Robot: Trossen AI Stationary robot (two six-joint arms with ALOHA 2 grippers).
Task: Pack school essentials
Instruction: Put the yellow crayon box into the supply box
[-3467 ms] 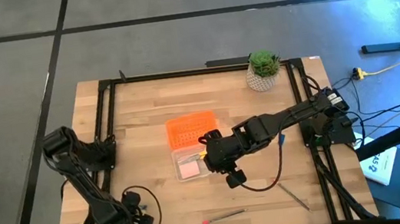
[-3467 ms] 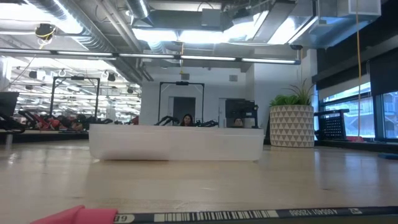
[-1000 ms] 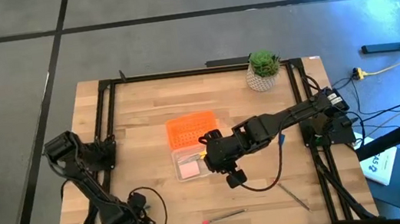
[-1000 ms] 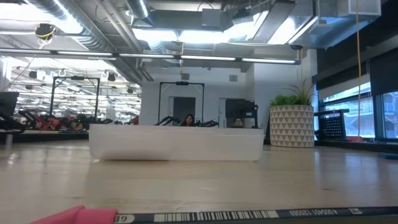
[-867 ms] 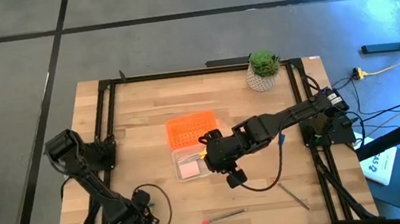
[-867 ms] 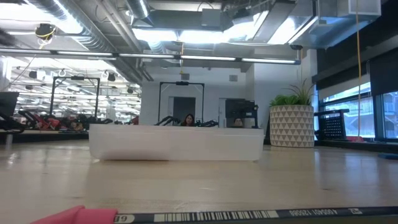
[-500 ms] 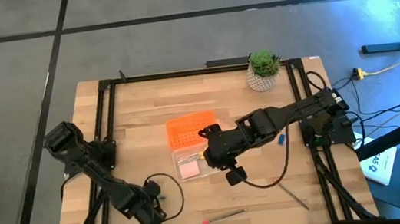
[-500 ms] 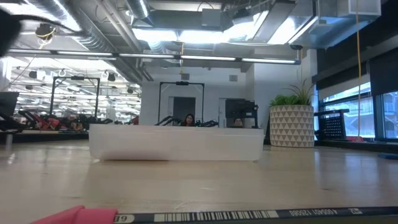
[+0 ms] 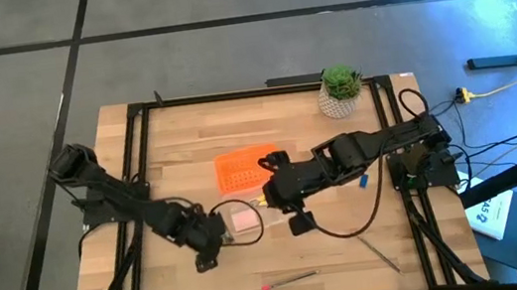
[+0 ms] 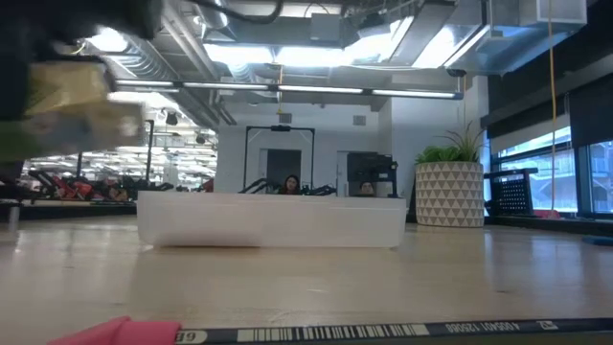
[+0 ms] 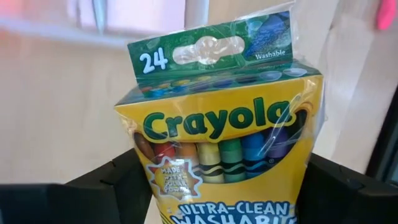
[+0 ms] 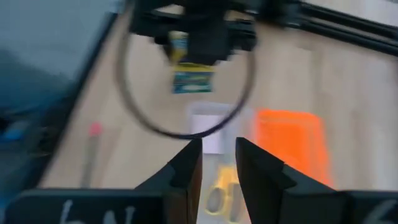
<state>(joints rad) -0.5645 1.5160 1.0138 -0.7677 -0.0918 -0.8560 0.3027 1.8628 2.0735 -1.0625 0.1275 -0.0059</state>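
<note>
Between my left gripper point(image 11: 217, 186) fingers sits the crayon box point(image 11: 221, 124), clamped; that arm has swung in beside the clear case point(image 9: 245, 217). Right gripper point(image 12: 217, 163) has lifted slightly, fingers narrowly parted, scissors point(image 12: 219, 190) just beyond them

Wooden table point(image 9: 180, 155) bears case point(image 9: 245, 213), orange lid point(image 9: 245, 168), plant point(image 9: 340, 91), pens point(image 9: 289, 281).
</note>
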